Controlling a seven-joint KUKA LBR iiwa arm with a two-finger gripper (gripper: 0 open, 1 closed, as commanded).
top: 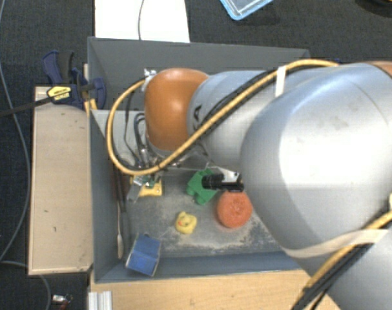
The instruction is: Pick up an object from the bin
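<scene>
Your arm (325,147) comes in from the right and covers much of the bin (196,53). Its orange cover (173,108) sits over the left half, and a yellow cable (121,163) loops down beside it. Below that cover you see the gripper (143,173) low over the left part of the bin floor, close to the left wall. You cannot tell whether it is released or clenched, because the cover and the cable hide most of it.

The thing nearest to it is a small yellow piece (150,188) lying on the floor just at the gripper's lower end. You cannot tell whether the two touch, and nothing shows as held.

To the right of that piece a green block (197,186) lies near the middle of the floor, with a black piece (223,185) against its right side. An orange ball (233,210) rests just below the black piece, at the edge of the arm. A little yellow toy (186,223) lies apart from these, toward the front wall. A blue box (143,254) sits tilted in the front left corner, well apart from the gripper.
</scene>
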